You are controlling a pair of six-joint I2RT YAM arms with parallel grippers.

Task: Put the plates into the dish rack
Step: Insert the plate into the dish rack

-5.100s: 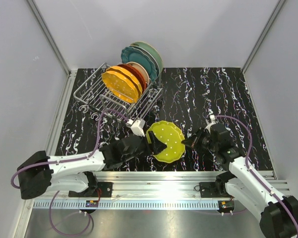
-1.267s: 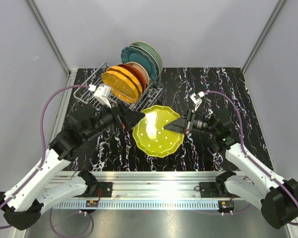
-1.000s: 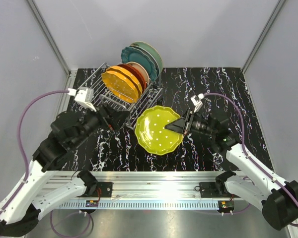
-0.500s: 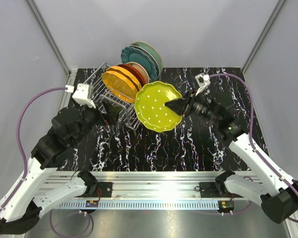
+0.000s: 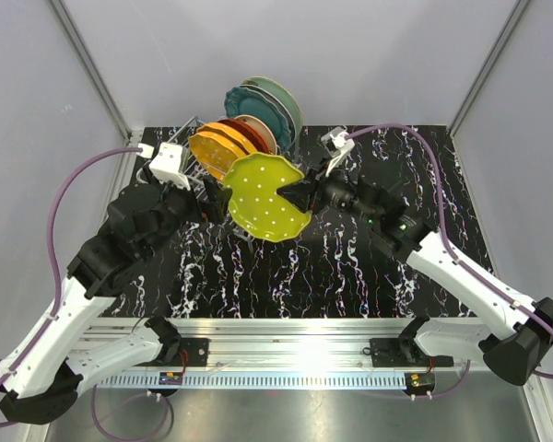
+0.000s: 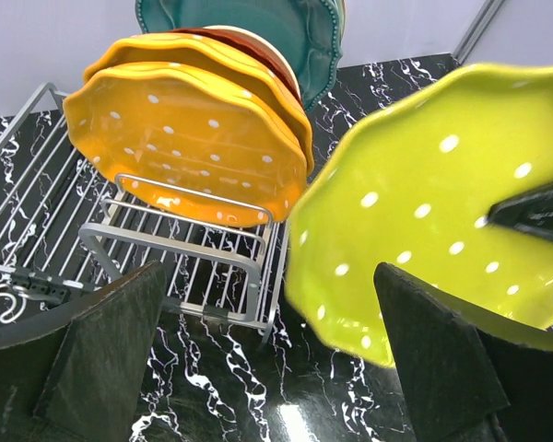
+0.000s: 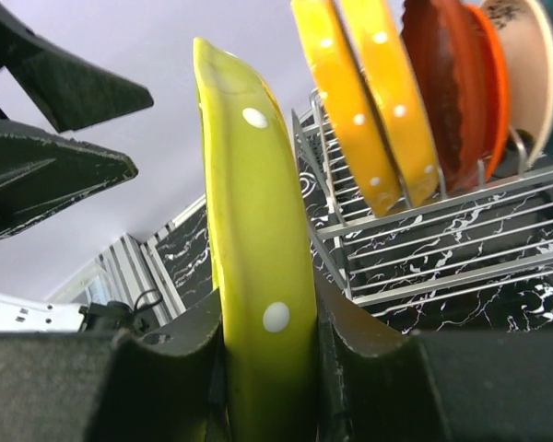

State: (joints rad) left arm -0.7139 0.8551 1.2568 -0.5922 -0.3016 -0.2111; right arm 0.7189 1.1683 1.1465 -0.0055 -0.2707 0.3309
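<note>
**Lime plate held on edge beside the rack**

We saw the right tool [image 5: 304, 195] [image 7: 267, 345] clamped on the rim of the dotted lime green plate [image 5: 263, 195] [image 7: 253, 230]. Its fingers [image 7: 369, 368] pressed one on each face, and the plate stood nearly on edge, clear of the bench [image 5: 396, 166]. The plate hung at the near right end of the dish rack [image 5: 186, 131] [image 6: 194, 249], just beside the nearest of the two dotted orange-yellow plates [image 5: 217, 147] [image 7: 369, 101], with a gap between them. We could not tell whether its lower rim touched the rack wires.

The left tool [image 5: 212, 198] [image 6: 269, 368] stood wide open and held nothing. Its two fingers [image 6: 111, 350] were spread apart on the near left side of the rack, facing the lime green plate without touching it.

In the rack, the orange-yellow plates stood upright in the slots. Behind them, farther back, came the red-orange plate [image 5: 244, 129] [image 7: 452, 83], the cream-centred plate [image 5: 265, 131] [image 7: 525, 55], the dark teal plate [image 5: 249, 99] [image 6: 295, 37] and the mint green plate [image 5: 284, 97].
</note>
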